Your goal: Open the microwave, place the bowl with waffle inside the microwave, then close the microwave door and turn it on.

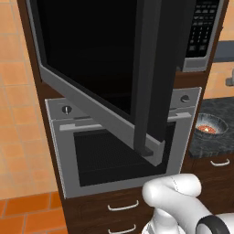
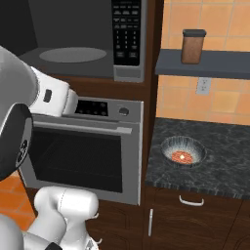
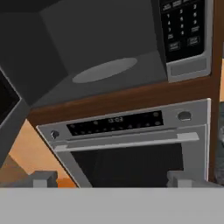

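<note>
oven (image 2: pixel 83 151): steel, built in, bar handle across a dark window
jar (image 2: pixel 193 46): brown, dark lid, upright on the grey shelf (image 2: pixel 210 63)
counter (image 2: pixel 224 161): dark speckled stone
drawers (image 2: pixel 195 215): dark wood, curved silver handles
wall outlet (image 2: pixel 203 86): under the shelf

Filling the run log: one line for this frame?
microwave door: open | bowl with waffle: on counter, untouched | gripper: open, empty | next: fetch bowl

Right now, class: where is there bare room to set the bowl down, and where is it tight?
The microwave cavity is free around its turntable, keypad to the right. The counter is bare around the bowl. Tight: the open door juts out over the oven.
</note>
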You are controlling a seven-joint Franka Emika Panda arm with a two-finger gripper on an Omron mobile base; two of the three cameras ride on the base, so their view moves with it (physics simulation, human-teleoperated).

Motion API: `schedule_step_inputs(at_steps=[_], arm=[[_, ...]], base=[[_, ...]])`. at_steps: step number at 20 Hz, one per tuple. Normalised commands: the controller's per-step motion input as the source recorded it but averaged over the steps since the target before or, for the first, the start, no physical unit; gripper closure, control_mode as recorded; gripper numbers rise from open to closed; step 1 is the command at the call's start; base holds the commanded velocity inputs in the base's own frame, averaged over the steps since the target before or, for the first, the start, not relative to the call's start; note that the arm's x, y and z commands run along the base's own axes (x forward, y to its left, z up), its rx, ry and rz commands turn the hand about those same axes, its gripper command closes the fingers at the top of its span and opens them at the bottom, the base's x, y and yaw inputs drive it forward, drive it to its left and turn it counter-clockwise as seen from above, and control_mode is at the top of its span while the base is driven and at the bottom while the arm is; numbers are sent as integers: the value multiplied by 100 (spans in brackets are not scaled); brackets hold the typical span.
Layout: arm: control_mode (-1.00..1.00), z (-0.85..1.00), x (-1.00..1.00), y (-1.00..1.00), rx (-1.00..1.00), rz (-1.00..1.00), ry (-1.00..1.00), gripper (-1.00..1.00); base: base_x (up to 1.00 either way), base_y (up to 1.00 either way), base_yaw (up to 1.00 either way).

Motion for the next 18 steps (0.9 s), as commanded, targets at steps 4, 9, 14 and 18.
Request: schedule_step_inputs(at_steps=[4,9,14,18], arm=[[-100,-56,8,-100,10,-46,22,-100],[-100,-46,6,-100,12,-49,32,-100],[-100,-62,42,-100,7,-48,25,-100],[-100,-79,73,-99,14,-43,13,-100]], base=[[0,0,0],[0,0,0],[0,0,0],[0,0,0]])
